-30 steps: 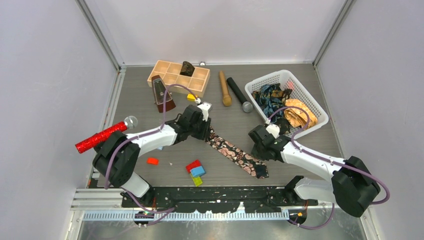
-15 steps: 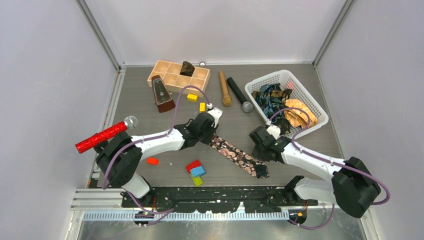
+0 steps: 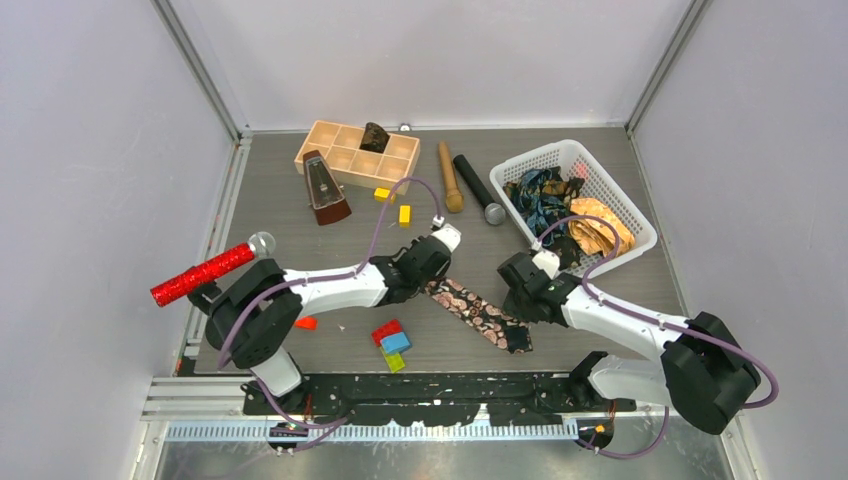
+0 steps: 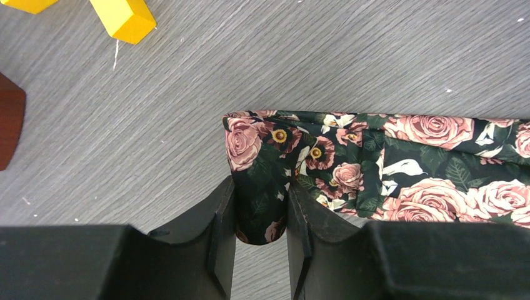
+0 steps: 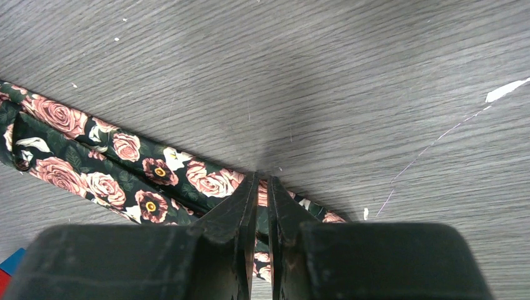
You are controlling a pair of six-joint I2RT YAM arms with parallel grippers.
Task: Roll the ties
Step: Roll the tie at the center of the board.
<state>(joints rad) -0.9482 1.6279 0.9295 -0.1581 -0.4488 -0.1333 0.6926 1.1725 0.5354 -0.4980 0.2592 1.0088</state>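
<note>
**On the grey table, both grippers clamp the black rose-print tie**

Between the two arms, the black rose-print tie [image 3: 478, 310] lies flat on the table [image 3: 280, 200], running diagonally from the upper left to the lower right in the top view. The left gripper [image 3: 430, 282] sits at its upper-left end. In the left wrist view that end is folded back on itself, and the left gripper [image 4: 261, 212] has its fingers clenched on the doubled fabric [image 4: 375, 156], one finger on each side of the fold. The right gripper [image 3: 517, 318] is at the opposite, lower-right end. In its wrist view the right gripper [image 5: 262, 187] has its fingers drawn almost together, nipping the tie [image 5: 125, 165] at its upper edge, with a strip of the print showing between them.

The white basket [image 3: 560, 148] stands at the right rear of the table, well apart from the flat tie. It holds a crumpled blue-teal tie [image 3: 540, 195] and a golden-orange tie [image 3: 600, 228].

Elsewhere on the table:
- A wooden compartment tray [image 3: 340, 150] at the rear left has a dark lump [image 3: 374, 136] in one cell.
- A metronome [image 3: 322, 188] stands just in front of the tray.
- Two yellow blocks [image 3: 405, 213] lie near the left wrist.
- A red glittery microphone [image 3: 200, 272] rests at the left edge.
- A cluster of red, blue and yellow-green blocks [image 3: 392, 343] lies in front of the left arm.
</note>
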